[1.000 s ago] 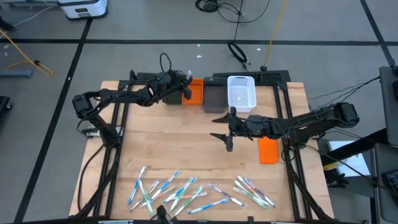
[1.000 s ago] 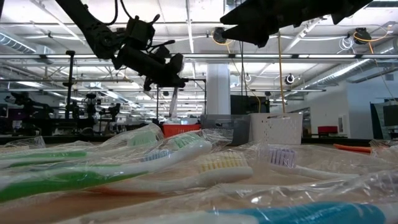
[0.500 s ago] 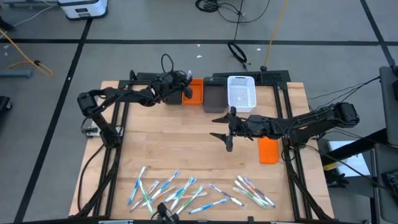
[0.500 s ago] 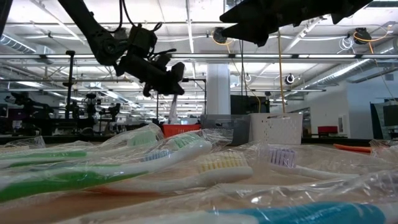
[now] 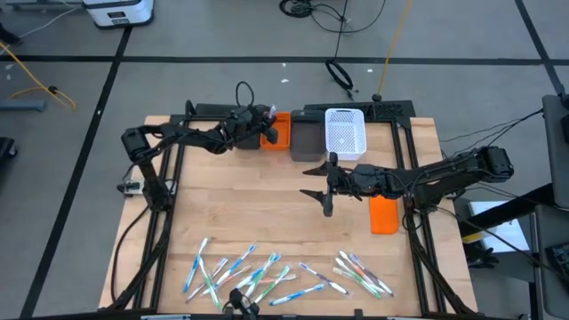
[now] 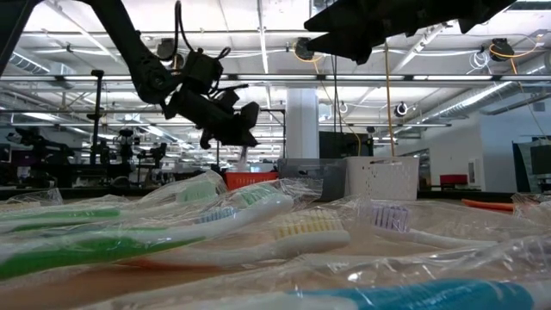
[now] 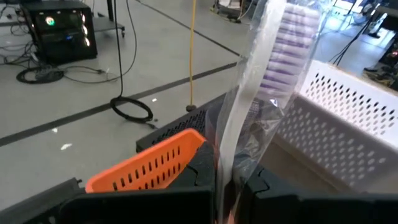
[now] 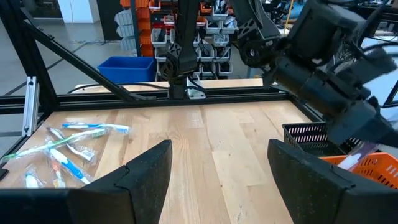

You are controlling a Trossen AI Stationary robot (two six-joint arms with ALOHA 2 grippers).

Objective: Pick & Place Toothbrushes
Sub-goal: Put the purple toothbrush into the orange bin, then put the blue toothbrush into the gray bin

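My left gripper (image 5: 263, 125) is over the orange bin (image 5: 278, 132) at the table's far side, shut on a toothbrush in a clear wrapper (image 7: 261, 87) with purple bristles. In the low view my left gripper (image 6: 234, 129) is above that bin (image 6: 251, 178). My right gripper (image 5: 320, 183) is open and empty above the middle of the table. Many wrapped toothbrushes (image 5: 267, 272) with white, blue, green and pink handles lie flat along the near edge, and they also show in the right wrist view (image 8: 68, 146). My left gripper pinches the wrapped toothbrush's handle (image 7: 225, 171) between its two fingers, which lie along it. The purple-bristled head (image 7: 283, 43) sticks out past the fingertips. The fingers slant down toward the orange bin, and the toothbrush is lifted clear.
A grey bin (image 5: 307, 140) and a white perforated bin (image 5: 345, 132) stand right of the orange bin at the far edge. A flat orange block (image 5: 383, 214) lies at the right, under my right arm. Bare wood shows at the middle and left of the table.
My left gripper, with the toothbrush, has sunk a little and gone slightly toward the table's right edge over the orange bin, and its arm has swung in behind it.
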